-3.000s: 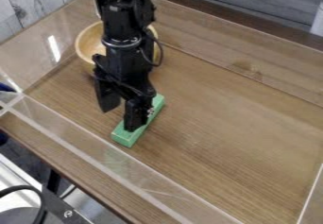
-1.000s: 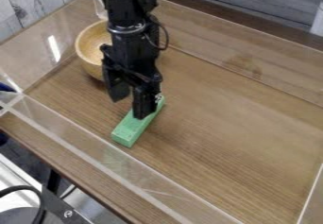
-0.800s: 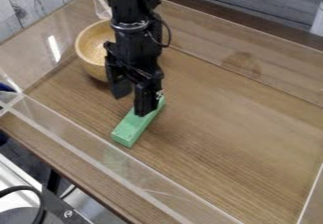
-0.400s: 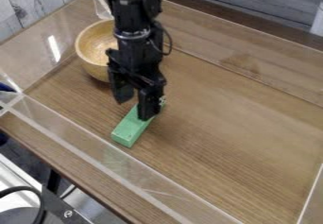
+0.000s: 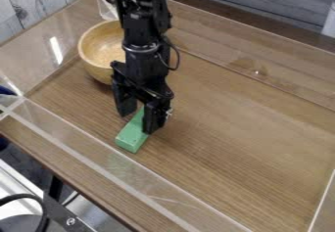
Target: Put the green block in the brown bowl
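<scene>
The green block (image 5: 129, 137) lies on the wooden table near the front left, its far end hidden behind the gripper. My gripper (image 5: 140, 117) points straight down and stands open, with one dark finger on each side of the block's far end, low over the table. Nothing is pinched between the fingers. The brown bowl (image 5: 92, 68) sits behind the gripper at the back left, partly covered by the arm, and what shows of its pale inside holds nothing.
The wooden tabletop (image 5: 236, 118) is fenced by clear plastic walls (image 5: 66, 138) along the front and left. Cables hang from the black arm (image 5: 141, 30) above the bowl's right side.
The gripper has come down toward the table and slightly nearer the camera, so its open fingers now flank the block's far end. Block and bowl have not moved.
</scene>
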